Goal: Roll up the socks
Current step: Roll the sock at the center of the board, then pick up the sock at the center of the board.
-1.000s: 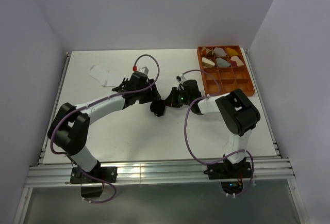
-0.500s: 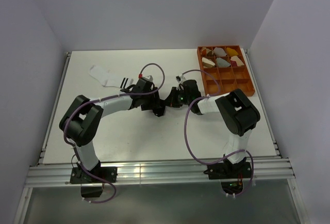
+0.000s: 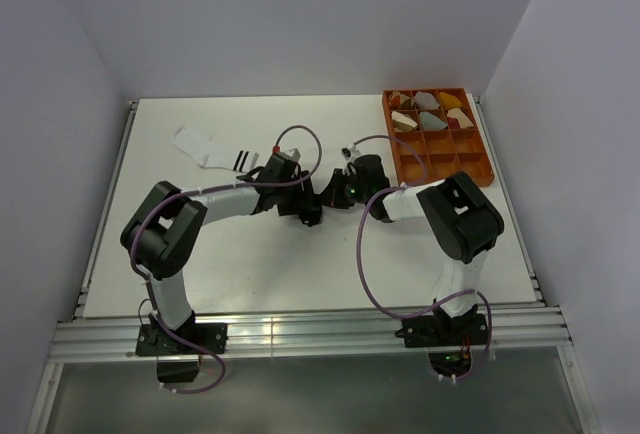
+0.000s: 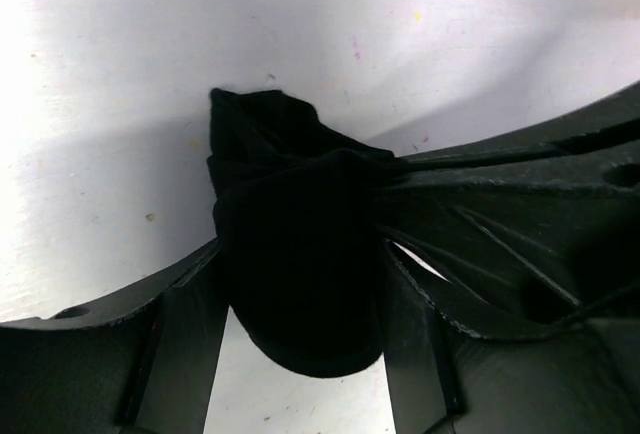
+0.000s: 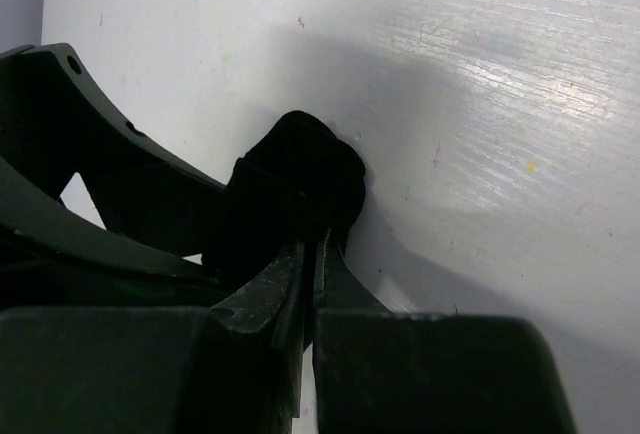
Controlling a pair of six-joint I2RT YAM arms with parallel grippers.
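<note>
Top external, from the left: white sock (image 3: 205, 147) flat on the table (image 3: 250, 264) toward the far left corner, black cuff stripes at its right end, well apart from both grippers. Next, left gripper (image 3: 298, 204) near mid-table, reaching rightward. Just beside it, black sock (image 3: 308, 214), bunched into a small dark lump between the two grippers. Touching that lump from the right, right gripper (image 3: 325, 197), pointing leftward. Further right, at the far right corner, orange tray (image 3: 482, 144) with rolled bundles (image 3: 432, 120) in its far compartments.

Left wrist: black sock (image 4: 300, 274) as a rounded wad on the table, sitting inside the left gripper (image 4: 300, 244), one finger (image 4: 120, 354) on each flank and touching the fabric higher up, slivers of table visible lower down on both sides. Cannot tell whether squeezing or merely bracketing.

Right wrist: right gripper (image 5: 312, 254) clenched, jaws almost together with only a thin slit between, a fold of the black sock (image 5: 295, 184) pinched at the tips, the rest of the wad bulging just beyond them on the table.
</note>
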